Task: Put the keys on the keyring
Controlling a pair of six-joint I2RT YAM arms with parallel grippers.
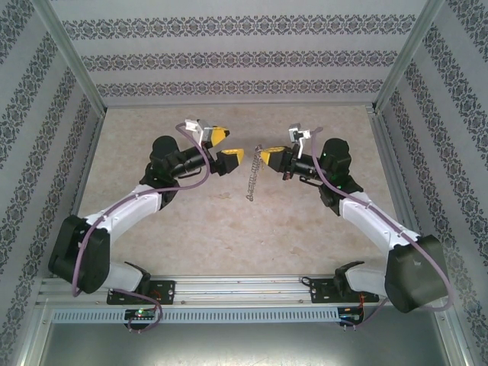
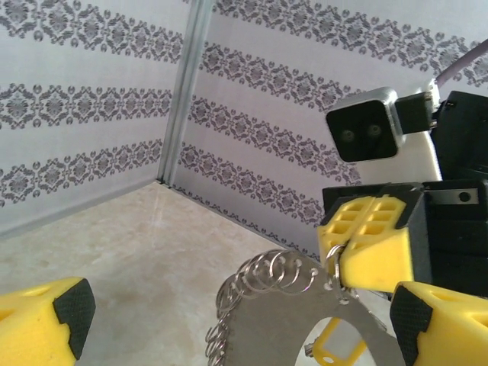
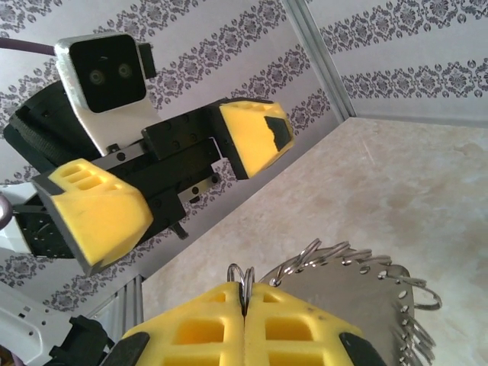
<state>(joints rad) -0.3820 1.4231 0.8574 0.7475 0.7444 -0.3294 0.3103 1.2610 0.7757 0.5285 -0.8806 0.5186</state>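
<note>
The keyring (image 1: pixel 252 181) is a thin grey metal piece edged with several small split rings, and it hangs from my right gripper (image 1: pixel 262 155) down toward the table. In the right wrist view my right gripper (image 3: pixel 244 296) is shut on rings at the top of the keyring (image 3: pixel 366 297). My left gripper (image 1: pixel 227 148) stands open just left of it, touching nothing. In the left wrist view the keyring (image 2: pixel 297 313) arcs between my left gripper's (image 2: pixel 244 320) wide-apart fingers, and a yellow tag (image 2: pixel 337 352) hangs behind it. The keys are out of view.
Beige tabletop (image 1: pixel 191 221) lies below the grippers. Patterned walls (image 1: pixel 244 61) and metal frame posts (image 1: pixel 72 61) close in the back and sides. The aluminium rail (image 1: pixel 244 288) with both arm bases runs along the near edge.
</note>
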